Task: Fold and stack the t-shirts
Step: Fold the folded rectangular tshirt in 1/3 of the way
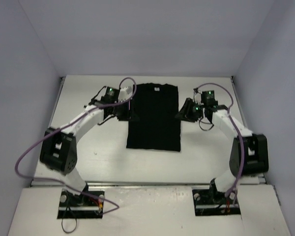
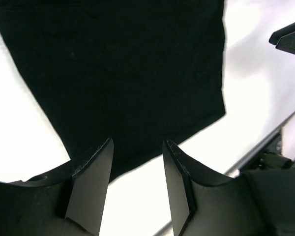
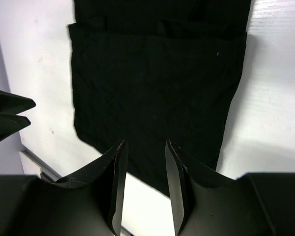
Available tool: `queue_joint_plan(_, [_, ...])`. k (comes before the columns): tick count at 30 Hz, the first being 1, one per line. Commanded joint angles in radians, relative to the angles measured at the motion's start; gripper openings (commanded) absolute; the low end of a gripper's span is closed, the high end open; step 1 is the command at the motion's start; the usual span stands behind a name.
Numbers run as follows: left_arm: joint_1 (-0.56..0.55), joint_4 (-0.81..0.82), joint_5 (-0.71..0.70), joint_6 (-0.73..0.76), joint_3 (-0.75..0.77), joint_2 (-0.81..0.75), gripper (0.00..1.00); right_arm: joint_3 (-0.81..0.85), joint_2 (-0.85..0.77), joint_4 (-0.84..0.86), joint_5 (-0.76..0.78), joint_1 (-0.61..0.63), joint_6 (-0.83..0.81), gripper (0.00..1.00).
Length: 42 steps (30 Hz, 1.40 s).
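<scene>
Arms flank t-shirt (image 1: 153,117) | left end effector (image 2: 137,143) parted, empty | right end effector (image 3: 144,143) parted, empty

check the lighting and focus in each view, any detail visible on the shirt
Top view: soft and evenly lit, the shirt a flat black shape with a small white label at the neck. Left wrist: table blown out white, left fingers dark and blurred. Right wrist: faint creases show on the shirt, right fingers a dark, soft silhouette.
</scene>
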Motion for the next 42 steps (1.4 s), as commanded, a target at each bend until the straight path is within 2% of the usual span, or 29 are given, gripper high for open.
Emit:
queue_joint_plan(1, [0.014,0.002,0.019,0.043,0.041,0.132,0.42,0.035,0.135,0.026,-0.018,0.008,-0.035,0.34])
queue_joint_plan(7, [0.062,0.054,0.009,0.054,-0.001,0.21,0.42,-0.019,0.247,0.087,0.001,-0.03,-0.078,0.33])
queue_joint_plan(12, [0.095,0.07,0.01,0.071,-0.023,0.224,0.42,-0.055,0.261,0.116,0.041,-0.054,-0.122,0.32])
queue_joint_plan(16, [0.095,0.034,0.014,0.1,0.009,0.165,0.42,-0.022,0.165,0.101,0.07,-0.04,-0.115,0.32])
queue_joint_plan(20, [0.089,-0.014,0.016,0.084,0.013,-0.006,0.43,-0.001,0.016,0.042,0.079,-0.014,-0.075,0.34])
queue_joint_plan(23, [0.086,-0.015,0.024,0.035,-0.091,-0.113,0.43,-0.045,-0.067,0.028,0.052,0.026,-0.037,0.34])
queue_joint_plan(27, [0.078,-0.005,0.047,-0.005,-0.21,-0.186,0.41,-0.127,-0.095,0.031,0.03,0.099,-0.001,0.34])
queue_joint_plan(33, [0.032,0.107,0.094,-0.018,-0.328,-0.097,0.35,-0.234,-0.068,0.05,0.032,0.146,-0.017,0.31])
queue_joint_plan(37, [0.016,0.17,0.086,-0.034,-0.368,-0.061,0.32,-0.292,-0.061,0.073,0.015,0.146,-0.024,0.26])
queue_joint_plan(42, [0.019,0.166,0.033,-0.042,-0.41,-0.041,0.3,-0.392,-0.049,0.099,0.065,0.139,-0.015,0.24])
